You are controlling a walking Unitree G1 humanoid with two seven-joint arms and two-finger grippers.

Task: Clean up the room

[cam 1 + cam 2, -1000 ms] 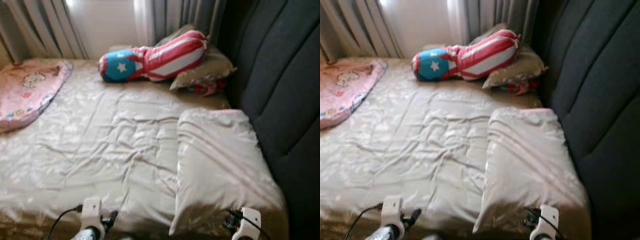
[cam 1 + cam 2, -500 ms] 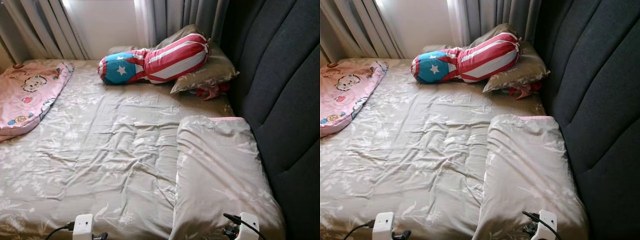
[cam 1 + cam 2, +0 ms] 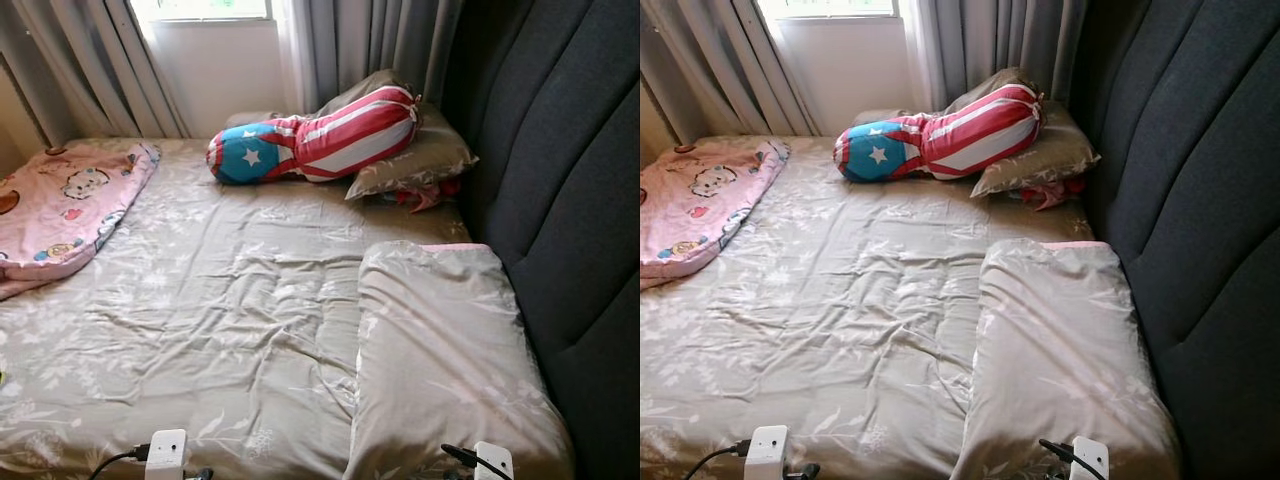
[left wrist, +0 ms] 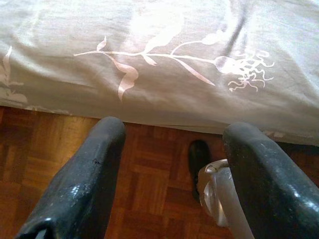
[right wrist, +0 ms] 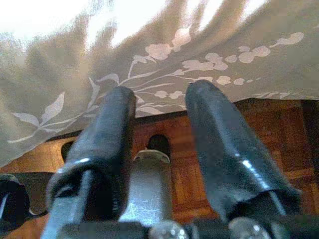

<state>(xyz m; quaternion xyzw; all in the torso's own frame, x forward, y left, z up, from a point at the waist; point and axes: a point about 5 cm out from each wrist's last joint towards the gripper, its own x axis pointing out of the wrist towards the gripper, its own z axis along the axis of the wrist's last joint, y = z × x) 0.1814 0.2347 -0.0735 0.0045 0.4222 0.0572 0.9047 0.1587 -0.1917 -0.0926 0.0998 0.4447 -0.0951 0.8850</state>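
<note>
A stars-and-stripes bolster (image 3: 315,138) lies at the bed's (image 3: 220,330) far edge, touching a pillow (image 3: 415,160); another pillow (image 3: 440,350) lines the headboard (image 3: 560,180). Left gripper (image 4: 172,149) and right gripper (image 5: 159,117) hang open above parquet floor (image 4: 144,179).

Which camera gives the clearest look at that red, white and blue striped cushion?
The right eye view: the striped star cushion lies whole on a grey pillow by the curtains. The left eye view shows it much the same. Both wrist views look at the bedsheet's hanging edge and wood floor.
</note>
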